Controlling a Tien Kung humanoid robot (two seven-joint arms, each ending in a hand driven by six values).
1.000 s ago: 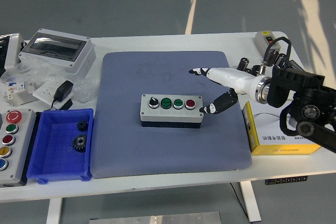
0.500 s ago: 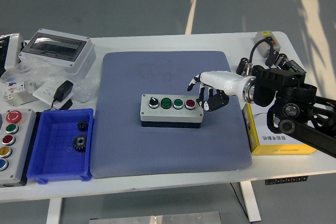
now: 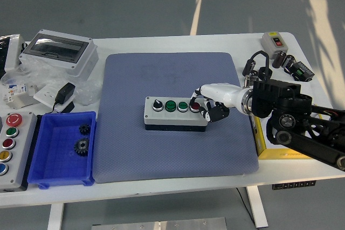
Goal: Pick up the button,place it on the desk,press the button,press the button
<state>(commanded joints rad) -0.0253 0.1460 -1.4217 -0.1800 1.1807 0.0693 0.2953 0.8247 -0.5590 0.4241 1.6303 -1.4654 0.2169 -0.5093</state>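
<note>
A grey button box [image 3: 175, 112] lies in the middle of the blue-grey mat [image 3: 172, 149]. It has a black knob at the left, two green buttons and a red button [image 3: 194, 106] at the right. My right hand [image 3: 207, 105] reaches in from the right, white and black, its fingers curled. One fingertip rests on or just over the red button at the box's right end. The hand holds nothing. The left arm is out of view.
A blue bin [image 3: 62, 148] with two black gears stands at the left. A second button panel [image 3: 12, 149] lies at the far left edge. A grey enclosure [image 3: 59, 51] and a black adapter [image 3: 64, 93] are back left. A yellow box [image 3: 280, 143] lies under my right arm.
My right hand has moved left and down onto the box's right end. Its fingers have curled from spread to bent, with one fingertip now at the red button.
</note>
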